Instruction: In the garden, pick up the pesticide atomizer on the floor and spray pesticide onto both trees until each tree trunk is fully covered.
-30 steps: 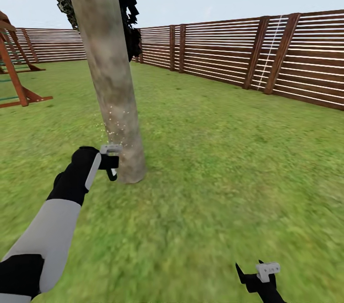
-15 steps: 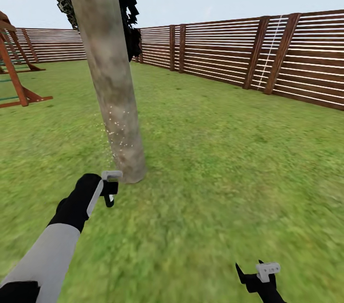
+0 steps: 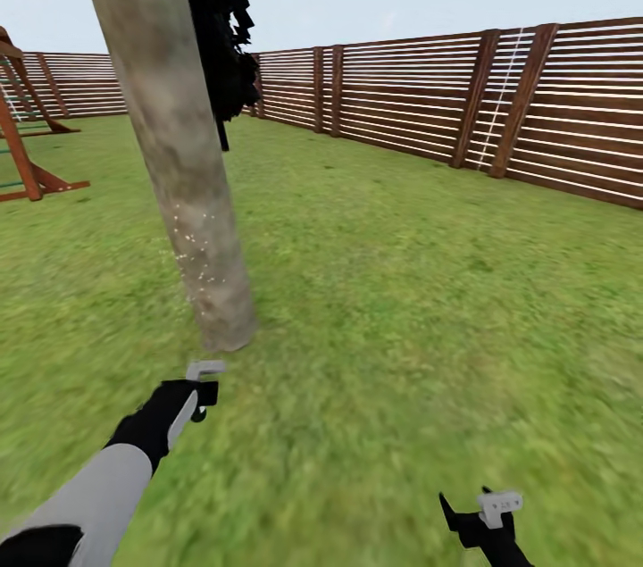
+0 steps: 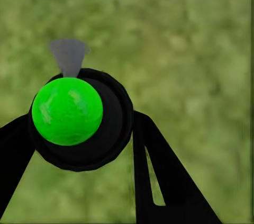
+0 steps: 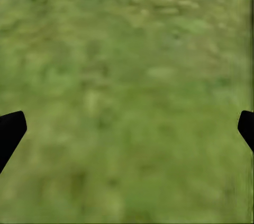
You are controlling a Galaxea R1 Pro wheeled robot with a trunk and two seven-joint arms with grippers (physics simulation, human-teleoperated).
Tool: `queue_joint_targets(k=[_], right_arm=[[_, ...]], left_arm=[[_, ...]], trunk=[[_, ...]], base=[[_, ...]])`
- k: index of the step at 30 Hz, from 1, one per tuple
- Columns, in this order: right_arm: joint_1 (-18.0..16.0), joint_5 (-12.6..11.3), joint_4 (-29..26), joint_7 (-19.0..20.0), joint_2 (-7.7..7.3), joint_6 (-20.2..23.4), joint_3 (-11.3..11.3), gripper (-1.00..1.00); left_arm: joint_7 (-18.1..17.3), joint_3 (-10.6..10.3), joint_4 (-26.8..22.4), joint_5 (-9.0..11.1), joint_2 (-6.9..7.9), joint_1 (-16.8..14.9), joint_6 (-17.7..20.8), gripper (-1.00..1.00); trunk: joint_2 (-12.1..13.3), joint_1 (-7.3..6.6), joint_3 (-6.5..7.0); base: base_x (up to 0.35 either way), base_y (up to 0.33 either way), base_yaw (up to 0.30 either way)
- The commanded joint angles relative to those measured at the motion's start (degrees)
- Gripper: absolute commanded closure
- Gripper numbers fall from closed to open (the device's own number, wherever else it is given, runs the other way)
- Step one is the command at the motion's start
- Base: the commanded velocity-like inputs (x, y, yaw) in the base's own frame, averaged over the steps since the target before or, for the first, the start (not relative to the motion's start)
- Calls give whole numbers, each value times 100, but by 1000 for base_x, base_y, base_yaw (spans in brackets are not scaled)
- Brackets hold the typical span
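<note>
On the grass (image 3: 402,299) just short of the tree trunk (image 3: 174,138), my left gripper (image 3: 204,388) sat low, clear of the bark and not touching it. Left wrist view: both black fingers (image 4: 159,171) were closed against a round black body capped with a bright green dome, which I took to be the pesticide atomizer (image 4: 79,115). A small grey cone stuck out of its far side, pointing away over the lawn. So the left one was clamped on the sprayer, nothing else in contact.

My right gripper (image 3: 487,518) hung low at the right, well apart from the tree. Right wrist view: only the two fingertips (image 5: 10,131) showed at opposite edges, spread wide, nothing between them but blurred green.

The trunk was thick, grey-brown mottled with dull green, leaning left as it rose. A scatter of whitish specks, the pesticide (image 3: 196,259), sat on its lower part; the upper trunk looked bare of them.

Head view gave the layout: the slatted wooden fence (image 3: 500,103) behind, a red wooden frame (image 3: 22,147) at far left, a dark leafy crown (image 3: 219,22) behind the trunk. The atomizer was hard to make out there; I saw just a grey bracket and a dark hook at the wrist. The left wrist view gave the grip but no tree.
</note>
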Motion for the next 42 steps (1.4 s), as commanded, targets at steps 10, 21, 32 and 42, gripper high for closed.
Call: queue_joint_targets(k=[10, 21, 32, 42], right_arm=[[0, -9, 2, -17, 1, -4, 0, -100], [3, -9, 9, -18, 1, -4, 0, -100], [7, -9, 9, -17, 1, -4, 0, -100], [8, -9, 9, -17, 1, -4, 0, -100]], left_arm=[[-11, 322, 72, 299, 5, 75, -322, 100], [-61, 309, -13, 307, -26, 77, 286, 100], [-71, 339, -17, 315, -22, 75, 352, 100], [-83, 339, -15, 330, -25, 77, 394, 100]], trunk=[[0, 0, -11], [0, 0, -31], [0, 0, -31], [0, 0, -31]], base=[[234, -194, 85], [148, -229, 136], [0, -273, 96], [0, -263, 277]])
